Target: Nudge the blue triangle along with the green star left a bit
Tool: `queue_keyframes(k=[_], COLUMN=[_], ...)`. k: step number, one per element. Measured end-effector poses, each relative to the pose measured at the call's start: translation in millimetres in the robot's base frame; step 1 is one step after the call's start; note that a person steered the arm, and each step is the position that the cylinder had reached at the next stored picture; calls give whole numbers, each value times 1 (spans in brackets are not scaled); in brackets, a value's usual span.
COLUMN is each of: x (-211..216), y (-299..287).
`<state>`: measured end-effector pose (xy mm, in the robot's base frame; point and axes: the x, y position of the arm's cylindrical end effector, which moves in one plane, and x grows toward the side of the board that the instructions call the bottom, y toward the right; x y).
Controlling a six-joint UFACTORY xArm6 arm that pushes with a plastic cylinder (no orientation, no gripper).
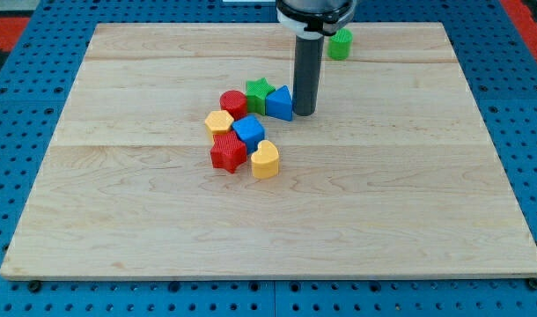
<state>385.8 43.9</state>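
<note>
The blue triangle (pixel 280 103) lies just above the board's middle, touching the green star (pixel 259 92) on its upper left. My tip (pixel 304 114) rests on the board right against the blue triangle's right side. The rod rises straight up from there to the arm at the view's top.
A red cylinder (pixel 233 103) touches the star's left. Below lie a yellow hexagon (pixel 218 121), a blue cube (pixel 248 131), a red star (pixel 227 153) and a yellow heart (pixel 265 159), bunched together. A green cylinder (pixel 341 44) stands near the top edge, right of the rod. The wooden board (pixel 409 176) sits on a blue pegboard.
</note>
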Motion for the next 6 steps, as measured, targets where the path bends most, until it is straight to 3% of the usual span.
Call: queue_keyframes(k=[2, 3, 4, 6], x=[8, 33, 39, -19], y=[19, 37, 21, -10])
